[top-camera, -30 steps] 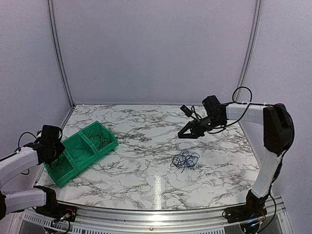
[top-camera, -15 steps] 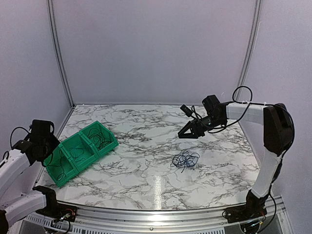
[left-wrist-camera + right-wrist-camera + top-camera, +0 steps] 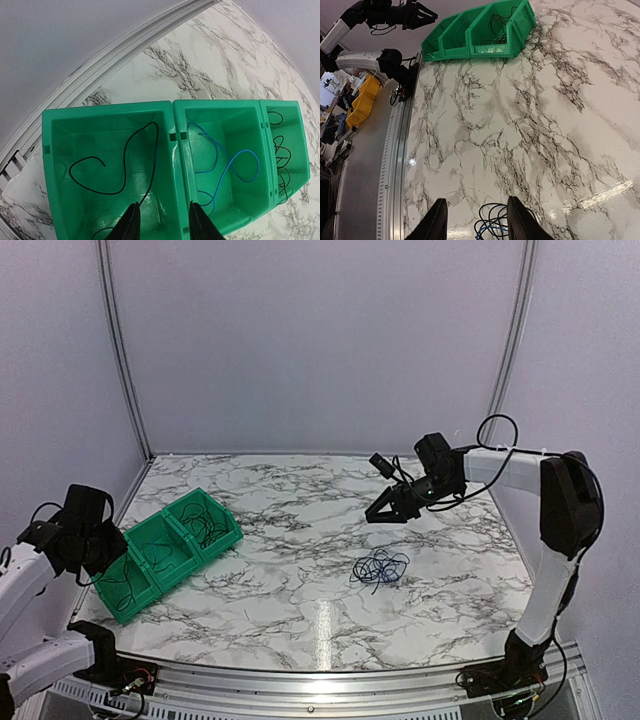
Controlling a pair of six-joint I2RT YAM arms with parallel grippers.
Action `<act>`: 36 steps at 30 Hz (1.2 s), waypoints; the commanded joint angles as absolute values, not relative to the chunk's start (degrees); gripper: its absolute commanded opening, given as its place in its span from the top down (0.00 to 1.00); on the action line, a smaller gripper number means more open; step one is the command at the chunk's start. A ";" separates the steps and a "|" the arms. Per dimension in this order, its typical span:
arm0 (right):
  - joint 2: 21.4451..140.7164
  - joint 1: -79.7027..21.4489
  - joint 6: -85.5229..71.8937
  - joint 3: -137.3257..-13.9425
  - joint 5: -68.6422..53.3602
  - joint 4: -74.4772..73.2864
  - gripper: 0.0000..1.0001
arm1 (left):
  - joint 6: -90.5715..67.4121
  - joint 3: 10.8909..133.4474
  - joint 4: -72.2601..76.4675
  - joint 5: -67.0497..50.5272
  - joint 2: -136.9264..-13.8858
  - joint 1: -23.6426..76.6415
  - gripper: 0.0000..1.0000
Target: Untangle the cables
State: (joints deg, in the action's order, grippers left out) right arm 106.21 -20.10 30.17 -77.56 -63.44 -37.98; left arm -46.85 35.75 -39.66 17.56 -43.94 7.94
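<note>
A loose tangle of black and blue cables (image 3: 380, 567) lies on the marble table, right of centre. My right gripper (image 3: 385, 512) hovers above and behind it, open; the tangle's (image 3: 496, 224) top edge shows low between its fingers, on the table below. My left gripper (image 3: 165, 226) is open and holds nothing, above the divider between two compartments of the green bin (image 3: 175, 120). One black cable (image 3: 120, 167) lies in the left compartment, a blue cable (image 3: 232, 165) in the middle one, and black cables (image 3: 280, 155) in the right one.
The green three-compartment bin (image 3: 170, 543) sits at the table's left side, near the edge, with my left gripper (image 3: 106, 545) beside it. A metal rail (image 3: 395, 150) borders the table's front. Yellow bins (image 3: 362, 100) stand off the table beyond it.
My left arm has drawn back to the left, away from over the bin, and its jaws have opened. A black cable now lies loose in the near compartment. The right arm has hardly moved.
</note>
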 commanded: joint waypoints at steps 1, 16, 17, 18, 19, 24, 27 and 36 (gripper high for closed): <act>108.24 -19.78 32.13 -80.58 -61.99 -39.69 0.59 | -41.74 38.65 -38.31 16.32 -45.67 12.50 0.65; 105.72 -19.33 37.31 -76.44 -33.05 -38.45 0.64 | -6.25 54.91 -7.55 13.75 -63.19 37.42 0.01; 104.73 -19.31 37.91 -75.19 -32.03 -38.77 0.64 | -5.41 56.31 -7.56 14.42 -65.21 37.44 0.01; 103.86 -19.31 38.27 -74.33 -30.95 -39.21 0.64 | -4.35 57.72 -7.51 14.57 -67.21 37.44 0.01; 103.00 -19.31 38.59 -73.52 -29.98 -39.78 0.63 | -3.63 58.92 -7.00 13.97 -69.11 37.44 0.01; 100.54 -19.34 39.75 -71.57 -28.00 -43.45 0.58 | -3.63 53.18 13.54 -6.53 -71.83 37.44 0.01; 100.34 -19.33 39.48 -71.03 -27.92 -44.21 0.57 | -6.76 53.27 18.53 -10.14 -75.36 37.44 0.01; 104.46 -19.27 38.49 -70.46 -27.02 -44.43 0.60 | -6.43 50.66 18.28 -7.67 -77.22 37.44 0.01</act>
State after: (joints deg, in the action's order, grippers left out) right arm 102.67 -19.68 38.59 -70.91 -28.27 -42.92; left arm -7.81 52.23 14.39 -6.17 -78.50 37.47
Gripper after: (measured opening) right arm 0.401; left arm 0.989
